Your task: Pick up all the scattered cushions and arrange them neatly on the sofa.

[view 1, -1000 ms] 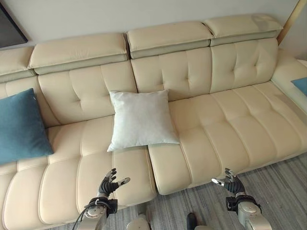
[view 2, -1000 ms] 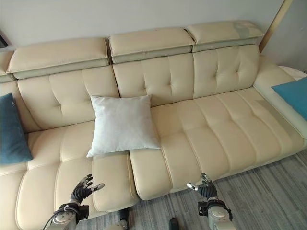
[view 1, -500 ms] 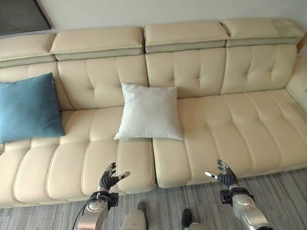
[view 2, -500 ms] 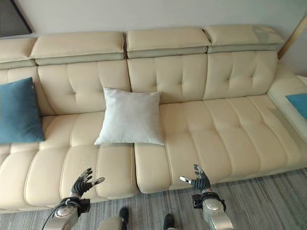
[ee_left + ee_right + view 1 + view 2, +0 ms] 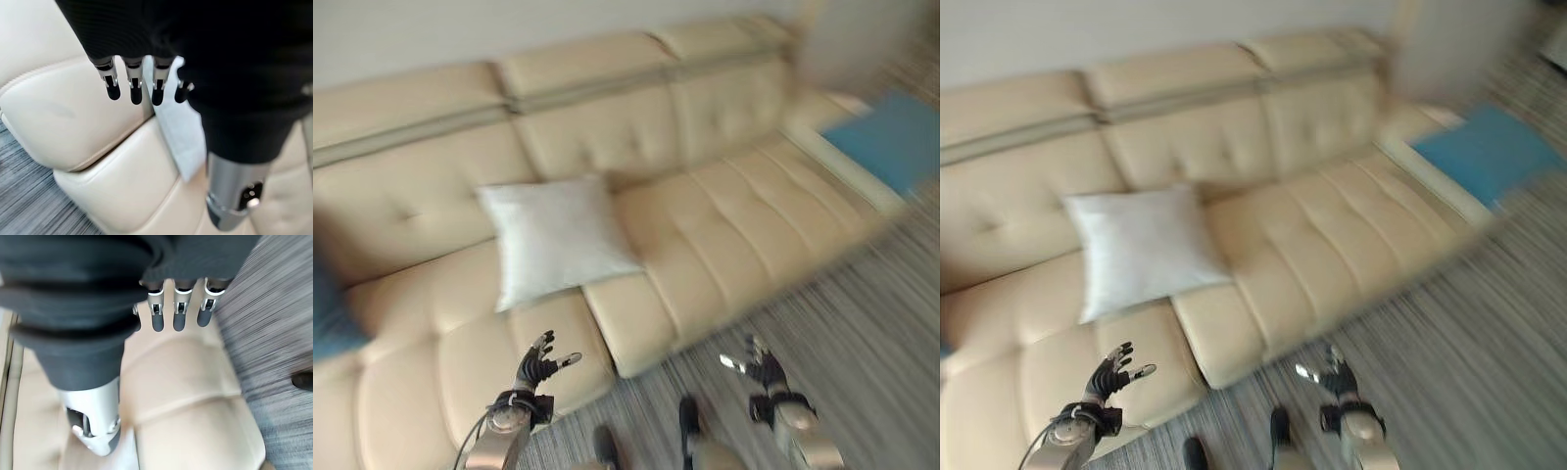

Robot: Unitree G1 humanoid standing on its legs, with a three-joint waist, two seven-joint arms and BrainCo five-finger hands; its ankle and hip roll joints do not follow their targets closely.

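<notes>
A white cushion point(image 5: 556, 238) leans against the back of the cream sofa point(image 5: 734, 225), left of its middle. It also shows past my left hand's fingers point(image 5: 134, 90) as the white cushion point(image 5: 181, 132). A blue cushion point(image 5: 1484, 152) lies flat on the sofa's right end section. The edge of another blue cushion point(image 5: 325, 318) shows at the far left. My left hand point(image 5: 536, 367) hovers open over the front of the left seat. My right hand point(image 5: 759, 370) is open above the floor in front of the sofa, and its fingers point(image 5: 178, 316) are straight. Both hands hold nothing.
Grey striped floor point(image 5: 862, 323) runs along the sofa's front and right side. The seat's front edge point(image 5: 181, 382) lies just beyond my right hand. A pale wall or pillar point(image 5: 1449, 49) rises behind the right end.
The camera has swung to the right: the right blue cushion has come into view and the left one has slid almost out. Both hands stay low, open and empty.
</notes>
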